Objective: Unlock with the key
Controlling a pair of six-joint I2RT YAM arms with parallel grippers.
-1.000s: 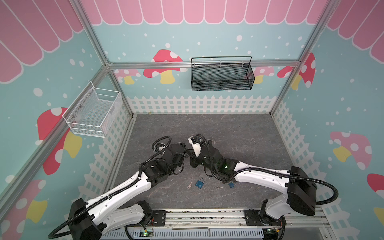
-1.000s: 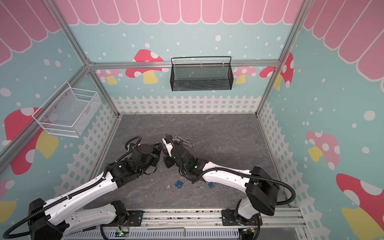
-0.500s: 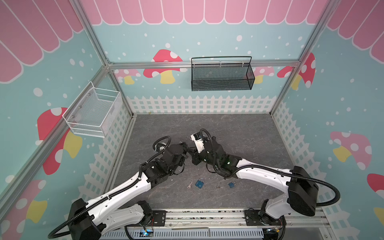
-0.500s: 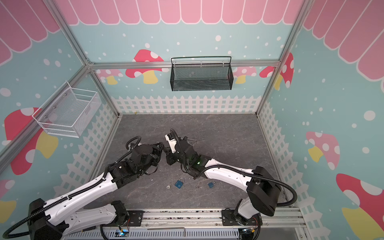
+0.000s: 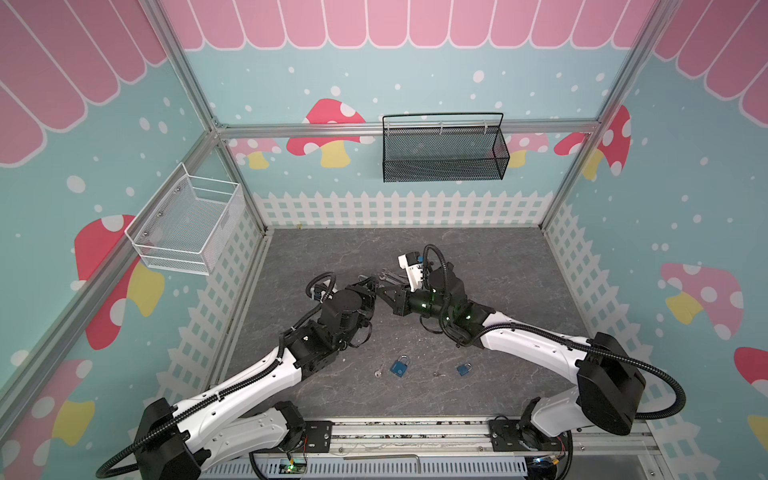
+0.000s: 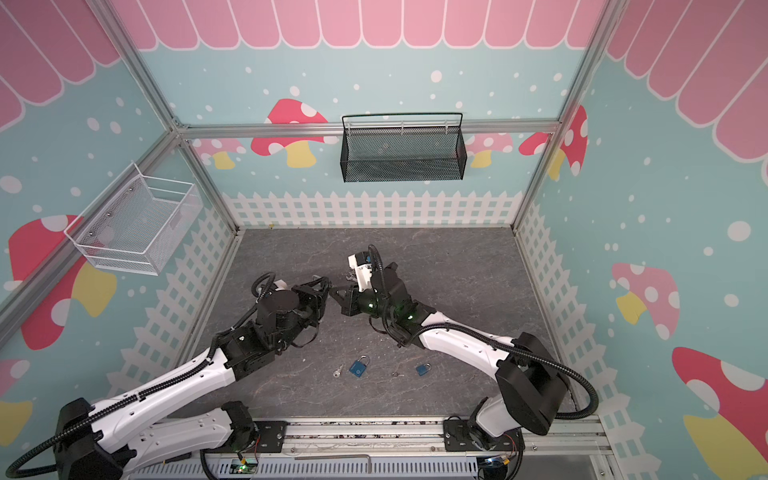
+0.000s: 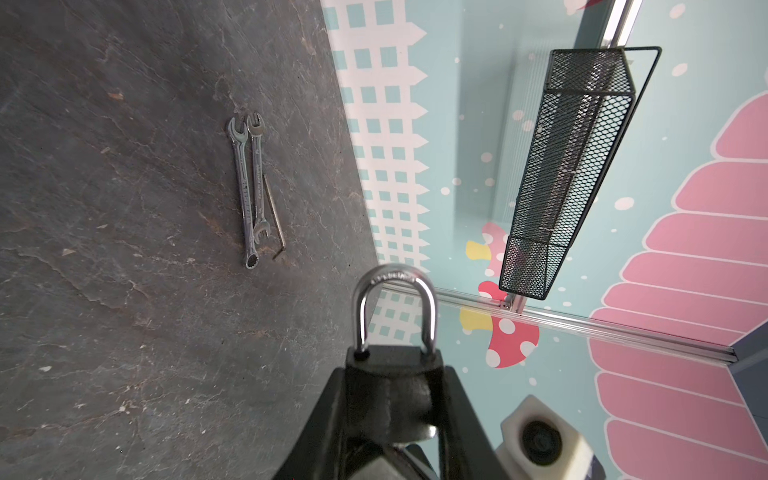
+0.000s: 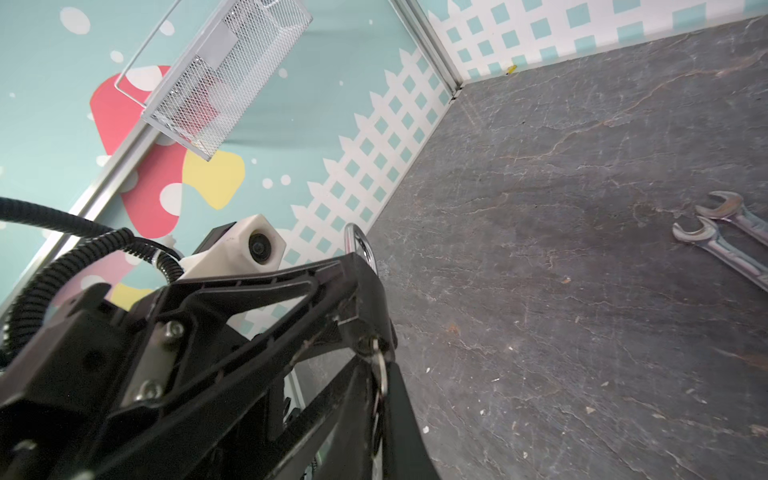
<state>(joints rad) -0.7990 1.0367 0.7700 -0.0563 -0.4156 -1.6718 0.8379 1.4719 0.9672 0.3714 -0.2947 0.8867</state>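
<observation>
1. Though lifted clear of the table (image 5: 478,257), not yet unlocked by the look of it: both legs of the shackle (image 7: 394,276) seated in the black padlock (image 7: 392,368).
2. Clamped across the padlock body by the left gripper (image 5: 372,286), jaws part-way apart to match its width, shackle pointing out past the fingertips.
3. Pinched in the right gripper (image 5: 384,292), jaws closed right down: the key (image 8: 379,372), brought up against the padlock's underside in mid-air over the middle of the table.
4. Cannot tell whether seated in the keyway or only touching it; hidden behind the fingers.
5. Done, apparently: lock picked up, key picked up, the two brought together.
6. Left to do: full insertion if lacking, the turn, the shackle's release.
7. Lying unused near the front edge: two blue padlocks (image 5: 400,368) with loose keys (image 5: 377,372) beside them; farther back, a pair of wrenches (image 7: 249,187).
</observation>
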